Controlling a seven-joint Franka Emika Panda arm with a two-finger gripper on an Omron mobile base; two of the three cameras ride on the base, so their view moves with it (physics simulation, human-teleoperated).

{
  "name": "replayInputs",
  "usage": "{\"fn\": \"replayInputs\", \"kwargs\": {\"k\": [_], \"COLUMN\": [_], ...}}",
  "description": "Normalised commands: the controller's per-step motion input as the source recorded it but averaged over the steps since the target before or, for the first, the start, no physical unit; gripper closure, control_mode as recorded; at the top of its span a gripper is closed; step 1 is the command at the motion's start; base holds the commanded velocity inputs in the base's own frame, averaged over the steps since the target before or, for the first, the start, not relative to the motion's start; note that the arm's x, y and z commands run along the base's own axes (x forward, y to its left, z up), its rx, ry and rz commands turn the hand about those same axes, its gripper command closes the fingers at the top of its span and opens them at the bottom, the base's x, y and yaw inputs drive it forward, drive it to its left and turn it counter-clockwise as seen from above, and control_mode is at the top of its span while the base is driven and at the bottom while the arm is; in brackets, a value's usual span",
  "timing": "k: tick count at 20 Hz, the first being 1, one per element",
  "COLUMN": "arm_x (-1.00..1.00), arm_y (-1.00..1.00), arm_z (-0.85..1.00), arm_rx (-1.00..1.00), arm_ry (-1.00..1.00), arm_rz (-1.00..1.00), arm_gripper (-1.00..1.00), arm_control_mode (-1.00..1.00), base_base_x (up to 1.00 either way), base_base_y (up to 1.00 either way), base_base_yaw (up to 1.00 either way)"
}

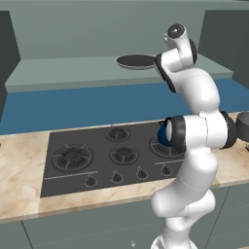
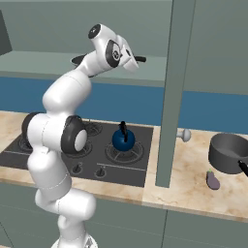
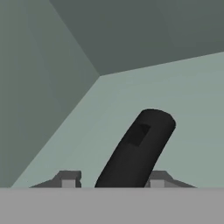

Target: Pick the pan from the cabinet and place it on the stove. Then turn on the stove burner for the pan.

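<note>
Black pan (image 1: 136, 61) is sitting flat on the cabinet (image 1: 58, 73) shelf, pale rim showing, above and behind the stove (image 1: 104, 155). I see its dark handle (image 3: 135, 151) running up between the two fingertips (image 3: 68, 179) in the hand view, one tip on each side of it. Gripper (image 3: 112, 180) is at the handle, jaws partly closed around it; I can't tell if the pads actually touch, so I won't call it a grasp. From the right base view the hand is at the shelf with the handle end (image 2: 140, 59) poking out past it.

Cabinet is open; one door (image 2: 172, 92) stands edge-on in the right base view, in front of the counter (image 2: 184, 184).

Below: cooktop with the large ringed burner (image 1: 73, 156) at its left end, bare, knobs (image 1: 116, 177) along the front edge. Blue kettle (image 2: 123, 139) sits on a burner at the right end of the cooktop. Right of the stove on the marble counter: dark-grey pot (image 2: 227, 152), a small purple eggplant (image 2: 212, 180) just in front of it; the pale round knob is fixed to the open cabinet door.
</note>
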Motion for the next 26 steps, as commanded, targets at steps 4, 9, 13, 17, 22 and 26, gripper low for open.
{"fn": "replayInputs", "kwargs": {"k": [4,9,13,17,22,26], "arm_x": [0.08,0.02,0.00,0.01,0.00,0.01], "arm_y": [0.00,0.00,0.00,0.00,0.00,0.00], "arm_z": [-0.10,-0.09,-0.07,-0.08,-0.11,-0.10], "arm_rx": [0.00,0.01,0.01,0.00,0.00,0.00], "arm_ry": [0.00,-0.01,-0.03,0.00,0.00,0.00], "arm_rz": [0.00,0.00,0.00,0.00,0.00,0.00], "arm_gripper": [1.00,1.00,1.00,1.00,1.00,1.00], "arm_control_mode": [-1.00,-1.00,-1.00,-1.00,-1.00,-1.00], "base_base_x": [0.00,0.00,0.00,0.00,0.00,0.00], "base_base_y": [0.00,0.00,0.00,0.00,0.00,0.00], "base_base_yaw": [0.00,0.00,0.00,0.00,0.00,0.00]}}
